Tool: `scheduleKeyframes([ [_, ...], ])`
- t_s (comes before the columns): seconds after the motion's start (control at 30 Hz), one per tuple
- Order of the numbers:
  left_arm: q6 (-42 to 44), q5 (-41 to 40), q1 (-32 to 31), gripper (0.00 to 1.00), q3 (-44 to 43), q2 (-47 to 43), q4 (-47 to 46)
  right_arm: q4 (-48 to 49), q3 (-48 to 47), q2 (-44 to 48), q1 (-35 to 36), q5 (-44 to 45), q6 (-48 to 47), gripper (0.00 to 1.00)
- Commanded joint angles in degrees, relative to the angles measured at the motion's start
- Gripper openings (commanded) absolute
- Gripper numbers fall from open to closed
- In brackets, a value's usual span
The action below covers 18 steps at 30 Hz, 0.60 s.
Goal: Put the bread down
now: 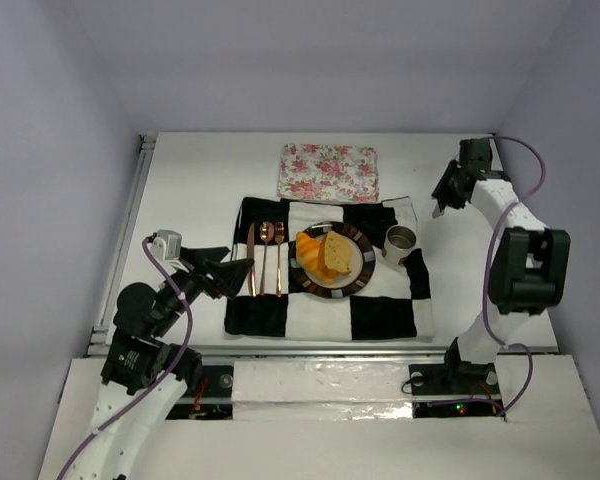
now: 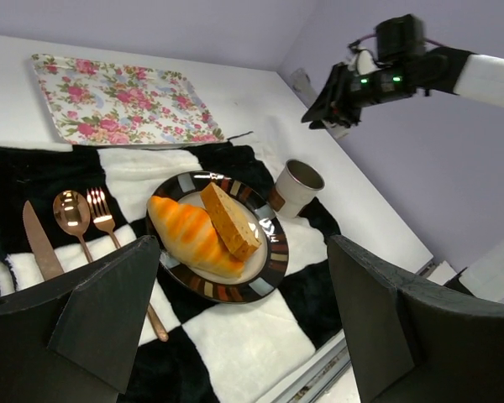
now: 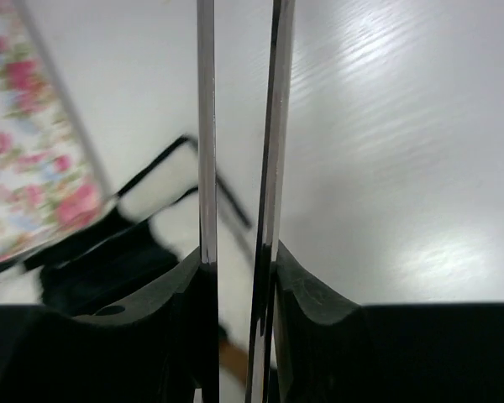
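The golden-orange croissant (image 1: 310, 254) and the brown-crusted bread slice (image 1: 338, 256) lie side by side on the dark-rimmed round plate (image 1: 361, 276). The left wrist view shows the croissant (image 2: 189, 237), the slice (image 2: 229, 220) leaning on it, and the plate (image 2: 274, 260). My left gripper (image 1: 230, 270) is open and empty, high over the mat's left edge, apart from the plate; its fingers (image 2: 109, 302) frame the left wrist view. My right gripper (image 1: 445, 196) hovers over bare table at the back right, fingers close together, holding metal tongs.
A black-and-white checkered mat (image 1: 380, 312) lies under the plate. A copper knife, spoon and fork (image 1: 265, 258) lie left of the plate. A small cup (image 1: 400, 243) stands right of it. A floral tray (image 1: 328, 172) lies behind the mat. Walls enclose the table.
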<state>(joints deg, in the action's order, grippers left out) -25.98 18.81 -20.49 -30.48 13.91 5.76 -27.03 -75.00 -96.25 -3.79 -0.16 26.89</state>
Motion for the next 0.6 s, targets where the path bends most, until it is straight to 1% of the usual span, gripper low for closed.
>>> scheduleKeyframes([
  [0.0,0.14,1.58,0.28,0.79,0.42,-0.82,-3.3,-0.92,-4.98,-5.07,0.19,7.16,-10.27,0.37],
  [0.03,0.14,1.76,0.28,0.79,0.42,-0.82,-3.39,-1.27,-5.07,-5.96,0.19,9.28,-11.33,0.37],
  [0.13,0.14,2.02,0.28,0.79,0.51,-0.82,-3.47,0.3,-4.02,-7.72,0.19,11.67,-14.41,0.4],
  [0.27,0.14,2.2,0.28,0.79,0.51,-0.38,-3.65,-1.09,-6.55,-11.85,0.19,13.08,-15.55,0.44],
  [0.37,0.22,2.37,0.28,0.79,0.6,-0.03,-3.65,-1.01,-7.79,-13.96,0.19,13.7,-16.35,0.49],
  [0.4,0.23,2.29,0.28,0.79,0.6,0.06,-3.65,-0.92,-8.14,-14.4,0.19,13.96,-16.35,0.55],
  [0.43,0.14,2.29,0.28,0.79,0.51,0.15,-3.74,-0.92,-8.4,-14.84,0.19,13.96,-16.44,0.58],
  [0.57,0.14,1.85,0.28,0.79,0.51,0.33,-3.65,-0.58,-9.02,-16.95,0.19,14.49,-16.09,0.62],
])
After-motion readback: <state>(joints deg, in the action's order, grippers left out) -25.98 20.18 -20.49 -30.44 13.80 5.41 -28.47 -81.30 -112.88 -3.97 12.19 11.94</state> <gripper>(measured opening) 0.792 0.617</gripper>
